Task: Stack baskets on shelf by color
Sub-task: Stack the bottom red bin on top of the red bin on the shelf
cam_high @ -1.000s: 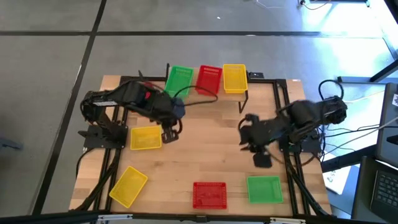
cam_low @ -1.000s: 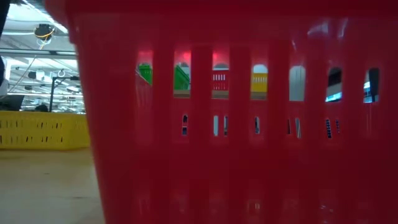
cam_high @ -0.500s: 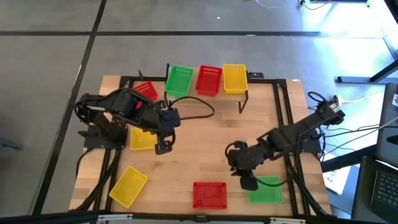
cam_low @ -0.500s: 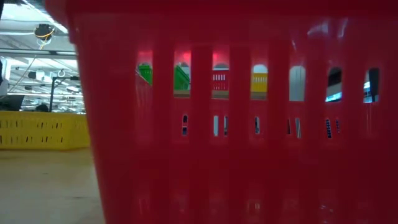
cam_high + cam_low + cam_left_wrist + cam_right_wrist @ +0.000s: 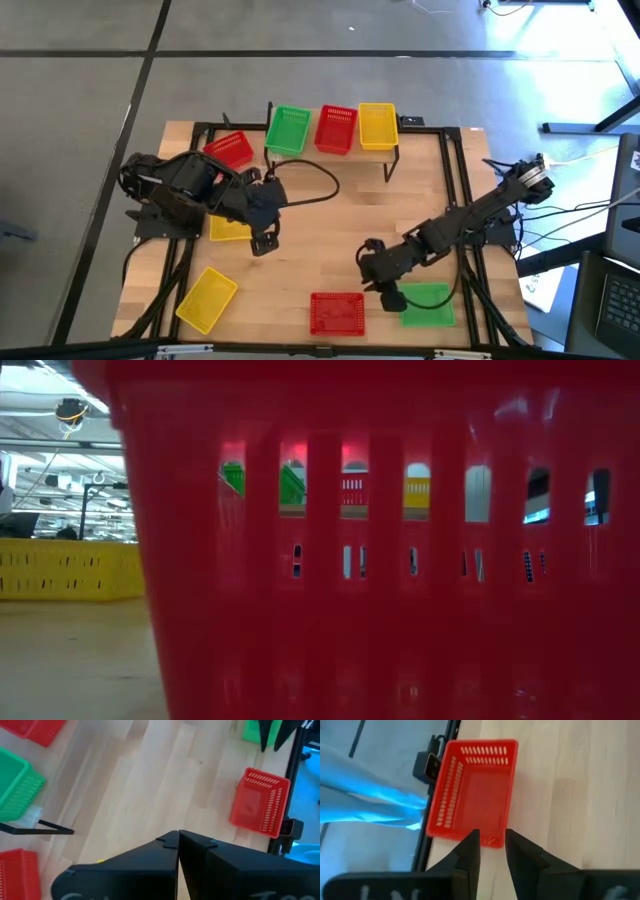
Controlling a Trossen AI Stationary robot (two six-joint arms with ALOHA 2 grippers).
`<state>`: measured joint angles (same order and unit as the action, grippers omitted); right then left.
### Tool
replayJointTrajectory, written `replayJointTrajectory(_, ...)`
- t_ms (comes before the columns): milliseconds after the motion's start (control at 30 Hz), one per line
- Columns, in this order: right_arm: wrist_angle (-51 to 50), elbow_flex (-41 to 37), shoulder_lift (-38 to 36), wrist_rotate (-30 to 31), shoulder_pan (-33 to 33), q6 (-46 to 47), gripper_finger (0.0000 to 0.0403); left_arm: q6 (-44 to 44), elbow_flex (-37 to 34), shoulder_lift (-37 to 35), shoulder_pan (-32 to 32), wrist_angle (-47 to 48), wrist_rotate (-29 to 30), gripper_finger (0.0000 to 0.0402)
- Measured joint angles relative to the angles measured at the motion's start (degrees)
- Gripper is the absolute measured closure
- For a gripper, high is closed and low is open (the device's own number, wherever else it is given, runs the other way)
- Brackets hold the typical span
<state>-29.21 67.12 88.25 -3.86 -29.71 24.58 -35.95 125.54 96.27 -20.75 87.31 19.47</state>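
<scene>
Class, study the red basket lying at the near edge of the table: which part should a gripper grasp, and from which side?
Grip the red basket by a thin rim wall, coming straight down from above: it sits upright and open-topped. The right gripper, open, already faces one short wall.

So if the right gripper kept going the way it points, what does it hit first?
Probably the red basket at the table's front edge: the right gripper, fingers slightly apart, lines up on its near rim. Depth is unclear.

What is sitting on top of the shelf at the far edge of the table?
On the shelf sit three stacks side by side: green basket, red basket, yellow basket. How many are nested in each stack cannot be seen from above.
</scene>
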Motion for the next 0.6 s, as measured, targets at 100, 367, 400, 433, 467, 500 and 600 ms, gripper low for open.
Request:
replayJointTrajectory(100, 4.7, -2.2, 1.4, 2.2, 0.0, -0.9, 0.0315, 0.0, 0.0, 0.0, -0.1, 0.0, 0.6, 0.0402)
replayJointTrajectory(367, 8.9, -2.9, 7.4, 2.3, 0.0, -1.7, 0.0315, 0.0, 0.0, 0.0, -0.1, 0.0, 0.6, 0.0402)
replayJointTrajectory(400, 8.9, -2.9, 8.2, 2.3, 0.0, -1.2, 0.0315, 0.0, 0.0, 0.0, -0.1, 0.0, 0.6, 0.0401)
replayJointTrajectory(433, 9.0, -2.9, 9.0, 2.3, 0.0, -1.0, 0.0315, 0.0, 0.0, 0.0, -0.1, 0.0, 0.6, 0.0402)
replayJointTrajectory(467, 9.1, -2.9, 9.9, 2.3, 0.0, -0.8, 0.0315, 0.0, 0.0, 0.0, -0.1, 0.0, 0.6, 0.0402)
replayJointTrajectory(500, 9.2, -2.9, 10.6, 2.3, 0.0, -0.9, 0.0315, 0.0, 0.0, 0.0, -0.1, 0.0, 0.6, 0.0401)
replayJointTrajectory(600, 10.2, -2.9, 12.6, 2.3, 0.0, -1.0, 0.0315, 0.1, 0.0, 0.0, -0.1, 0.0, 0.6, 0.0402)
